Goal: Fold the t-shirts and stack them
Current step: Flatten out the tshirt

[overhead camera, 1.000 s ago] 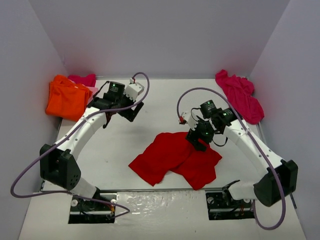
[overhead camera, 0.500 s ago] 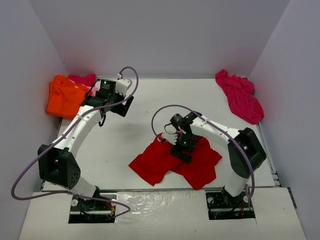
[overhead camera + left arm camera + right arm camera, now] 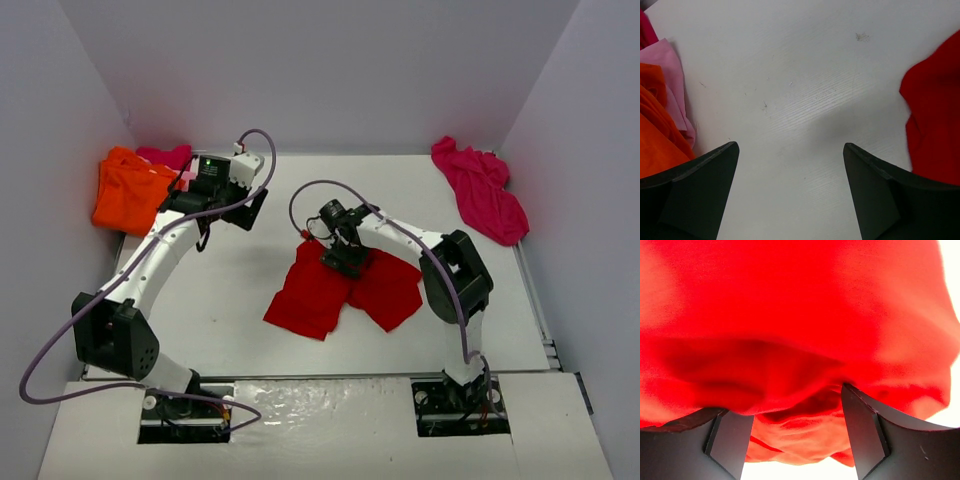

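The red t-shirt (image 3: 325,295) is lying crumpled and unfolded in the middle of the surface (image 3: 230,290), with its long axis running roughly left to right across the arms' reach. The right gripper (image 3: 343,262) is sitting on the shirt's far edge, near the middle of that edge, so nearly all of the cloth is spreading away from the jaws toward the near side. In the right wrist view red fabric is filling the picture and bulging between the two fingers. They are showing apart, but their tips are buried, so I cannot tell whether they are pinching the cloth or only pressing into it.

The left gripper (image 3: 790,150) is hovering over bare surface with its jaws spread wide and holding nothing. It is hanging between the orange t-shirt (image 3: 128,195) at the far left and the red one, whose edge is just showing at the right of the left wrist view. A pink t-shirt (image 3: 165,157) is peeking out behind the orange one, and a magenta t-shirt (image 3: 482,190) is lying heaped in the far right corner.

The right arm is plainly the nearer one. Flattening the red shirt is probably calling for the left jaws to travel rightward and nearward to its left end (the far-edge hold alone is leaving the cloth bunched).
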Controlling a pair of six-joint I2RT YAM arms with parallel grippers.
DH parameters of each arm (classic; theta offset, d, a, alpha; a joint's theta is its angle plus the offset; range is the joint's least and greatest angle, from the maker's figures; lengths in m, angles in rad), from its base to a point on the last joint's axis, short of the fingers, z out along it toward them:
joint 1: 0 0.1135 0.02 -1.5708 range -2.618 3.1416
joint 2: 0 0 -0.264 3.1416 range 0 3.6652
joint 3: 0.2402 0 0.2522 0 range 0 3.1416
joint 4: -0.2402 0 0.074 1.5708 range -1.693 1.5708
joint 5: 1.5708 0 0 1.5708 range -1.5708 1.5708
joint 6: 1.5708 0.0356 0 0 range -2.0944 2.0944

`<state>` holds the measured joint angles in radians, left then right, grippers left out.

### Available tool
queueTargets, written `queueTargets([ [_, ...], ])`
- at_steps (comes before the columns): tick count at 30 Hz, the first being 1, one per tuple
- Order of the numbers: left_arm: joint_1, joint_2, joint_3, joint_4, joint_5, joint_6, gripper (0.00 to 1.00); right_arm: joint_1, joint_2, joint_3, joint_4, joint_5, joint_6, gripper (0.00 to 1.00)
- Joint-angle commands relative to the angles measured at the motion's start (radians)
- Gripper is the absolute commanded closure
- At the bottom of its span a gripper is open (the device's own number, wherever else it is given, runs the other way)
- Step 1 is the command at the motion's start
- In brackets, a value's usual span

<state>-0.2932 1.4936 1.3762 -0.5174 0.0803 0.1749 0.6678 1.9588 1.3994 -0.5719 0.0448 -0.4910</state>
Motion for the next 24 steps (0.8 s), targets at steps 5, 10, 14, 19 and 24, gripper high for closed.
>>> queueTargets([
  [5, -0.003, -0.048, 0.015, 0.03, 0.135, -0.005, 0.17, -0.077, 0.083, 0.266, 0.159, 0.272, 0.107, 0.35],
  [10, -0.007, -0.03, 0.031, 0.027, 0.149, 0.006, 0.17, -0.092, -0.066, 0.224, 0.151, 0.212, 0.064, 0.28],
  [14, -0.007, -0.002, 0.053, 0.024, 0.133, 0.006, 0.17, -0.081, -0.206, 0.102, 0.11, 0.029, 0.005, 0.28],
  [19, -0.007, 0.021, 0.06, 0.019, 0.128, 0.003, 0.17, -0.022, -0.242, -0.01, 0.074, -0.077, -0.037, 0.37],
  [24, -0.007, 0.051, 0.066, 0.0, 0.133, 0.002, 0.17, 0.014, -0.197, 0.001, 0.026, -0.183, -0.049, 0.41],
])
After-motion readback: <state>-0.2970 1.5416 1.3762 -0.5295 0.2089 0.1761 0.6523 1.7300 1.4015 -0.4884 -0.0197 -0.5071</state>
